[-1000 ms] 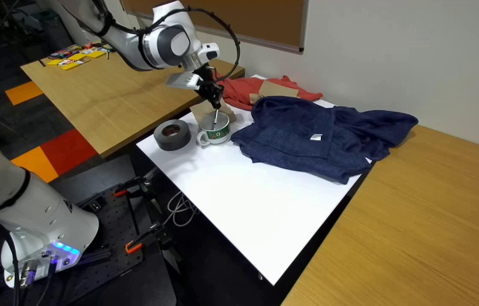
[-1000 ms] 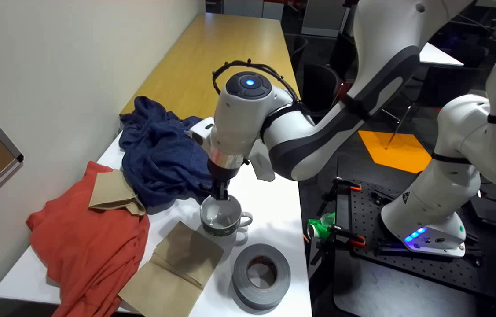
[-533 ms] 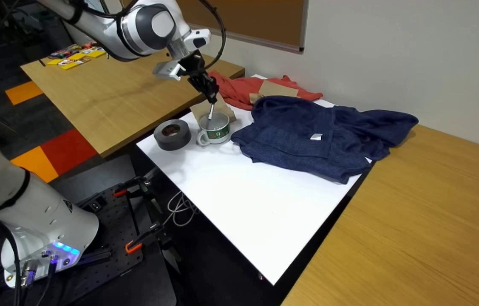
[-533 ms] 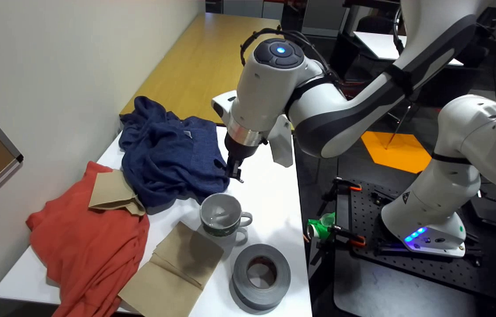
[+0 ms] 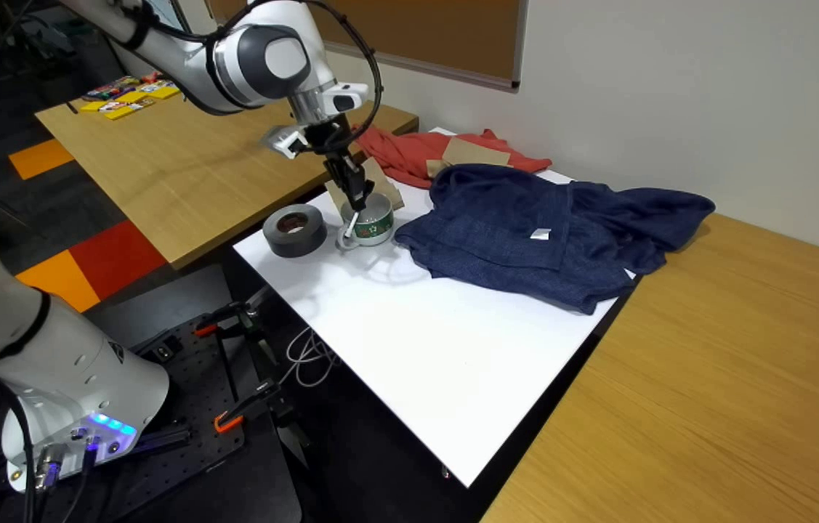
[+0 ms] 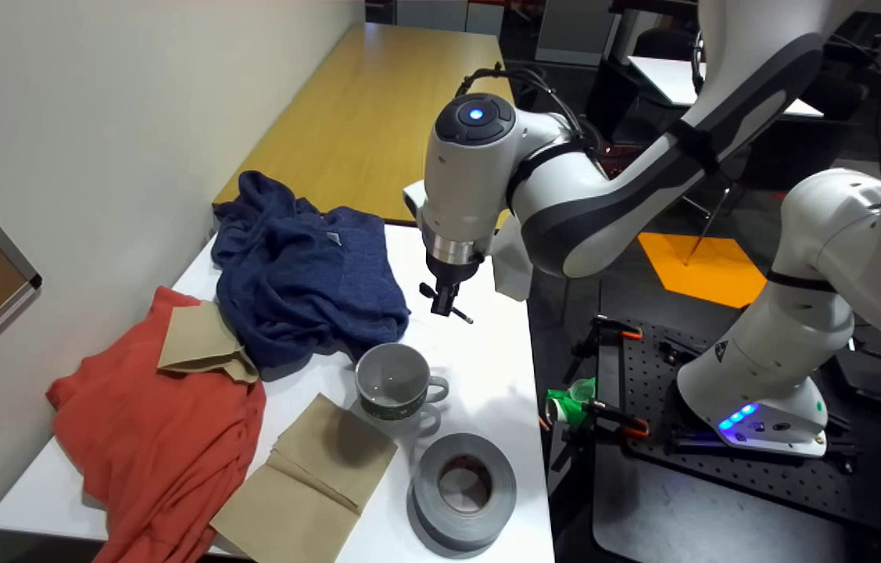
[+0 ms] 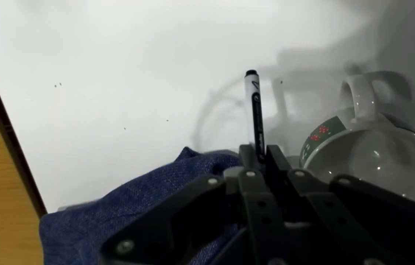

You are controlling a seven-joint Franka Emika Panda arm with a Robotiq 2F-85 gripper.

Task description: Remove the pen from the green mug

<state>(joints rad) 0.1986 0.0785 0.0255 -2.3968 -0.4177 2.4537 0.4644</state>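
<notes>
Pen point(image 7: 256, 116), white with a black end, hangs tilted above the white bench point(image 5: 445, 349), which carries a navy cloth point(image 5: 511, 225) and a red cloth point(image 6: 166, 438). The end effector point(image 7: 262, 156) pinches it clear of the green mug point(image 6: 392, 383), which stands upright near a grey tape roll point(image 5: 296, 244).

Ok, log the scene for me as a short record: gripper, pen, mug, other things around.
gripper: closed on the pen
green mug: upright on the white table, handle toward the robot base, no pen inside
pen: tilted, held above the table, black end away from the gripper
around: grey tape roll, brown paper, dark blue cloth, red cloth
task: pen out, not yet set down
</notes>
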